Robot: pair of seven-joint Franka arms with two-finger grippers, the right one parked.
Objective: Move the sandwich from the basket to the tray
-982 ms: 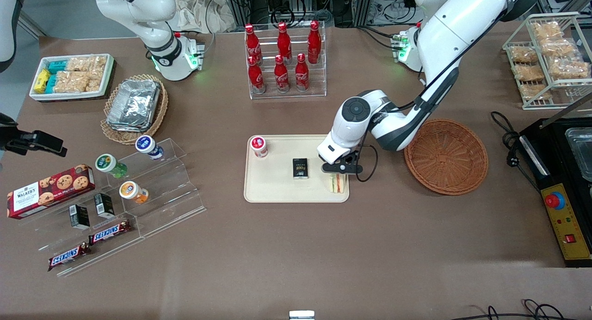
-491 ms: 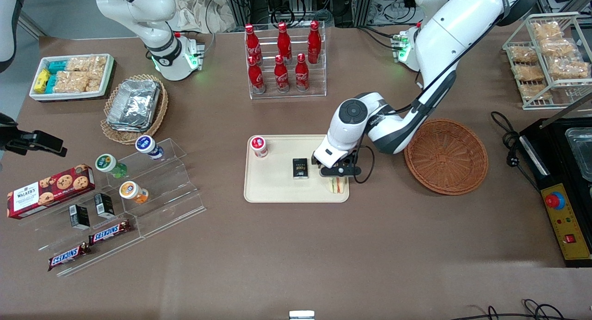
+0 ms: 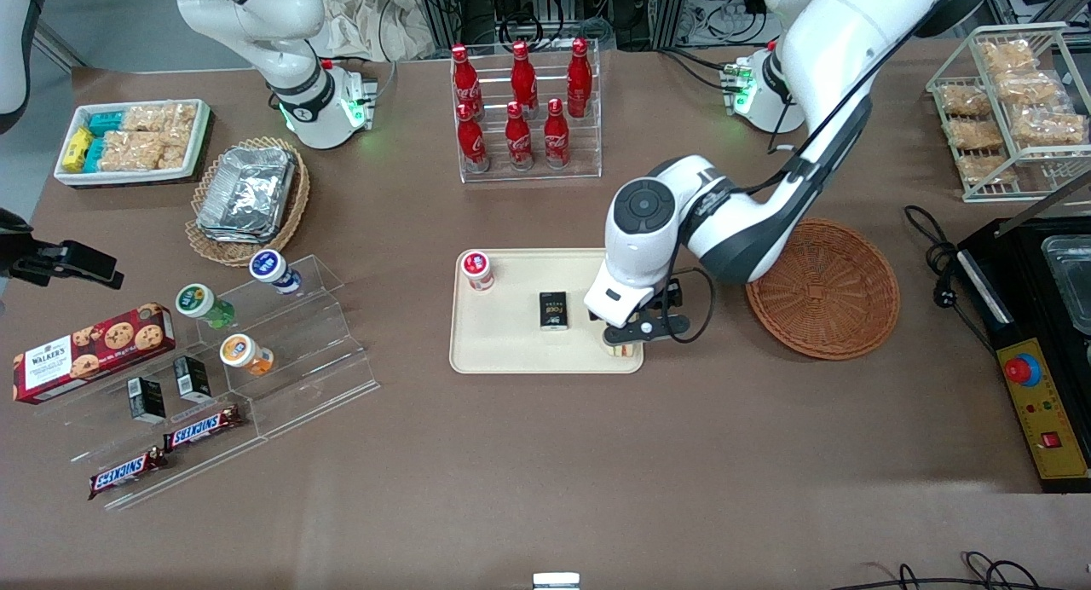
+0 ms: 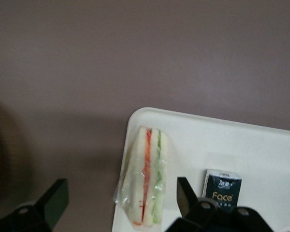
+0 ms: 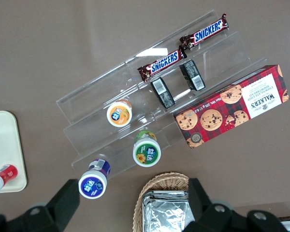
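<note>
Matte brown table [image 3: 528, 454]: spread gripper [image 4: 118, 203] above clear-wrapped wedge sandwich [image 4: 145, 181].

1. The sandwich [image 4: 146, 183], a clear-wrapped wedge with red and green filling, lies on the tray [image 3: 511, 351] at its end nearest the basket [image 3: 822, 288].
2. The tool [image 4: 121, 203] hovers over it, fingers spread.
3. The round wicker basket sits just beside the tray.

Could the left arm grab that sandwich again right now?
Probably yes. The pincer hangs open well above the sandwich, a finger on each side, and nothing lies between them. The sandwich sits on the tray's corner, the small black pack off to one side.
</note>
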